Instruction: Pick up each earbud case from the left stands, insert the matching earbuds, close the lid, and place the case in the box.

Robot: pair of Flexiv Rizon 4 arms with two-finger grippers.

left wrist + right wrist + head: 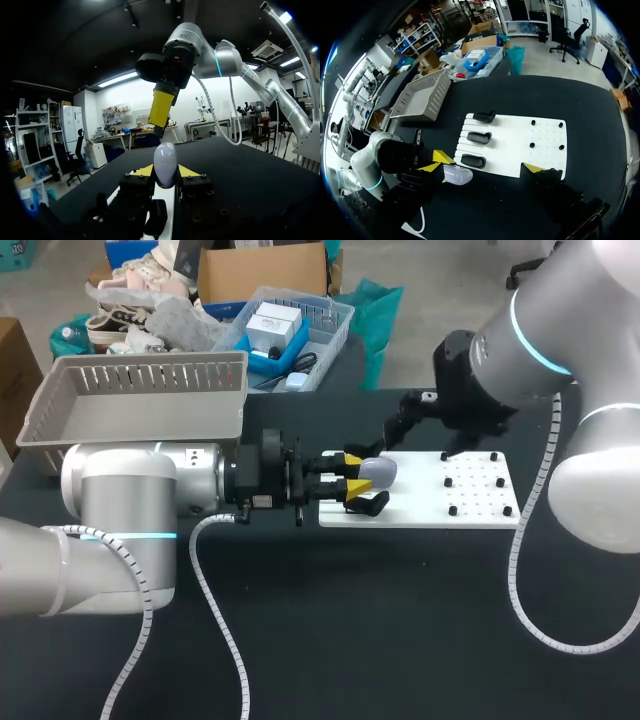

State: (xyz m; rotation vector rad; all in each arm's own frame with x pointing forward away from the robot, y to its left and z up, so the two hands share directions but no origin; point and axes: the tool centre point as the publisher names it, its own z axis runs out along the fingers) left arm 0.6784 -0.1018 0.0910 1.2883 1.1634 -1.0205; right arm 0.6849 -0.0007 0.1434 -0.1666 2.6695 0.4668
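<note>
Left tool (356, 472) gripped the earbud case (380, 472) between both tips over the board's (470, 510) left edge, probably steadying it for earbud insertion.

Silver-grey arms (130, 485), cyan joint rings (125, 536), white coiled cables (215, 590); left gripper (355, 471) black, yellow-tipped.

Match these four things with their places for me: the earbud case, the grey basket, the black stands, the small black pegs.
Things: 1 earbud case; 2 grey basket; 3 black stands; 4 black pegs.
Places: A right half of the white board; B gripped in the left pincer; C left edge of the board; D far left, apart from the board.
Pairs: 1-B, 2-D, 3-C, 4-A.
</note>
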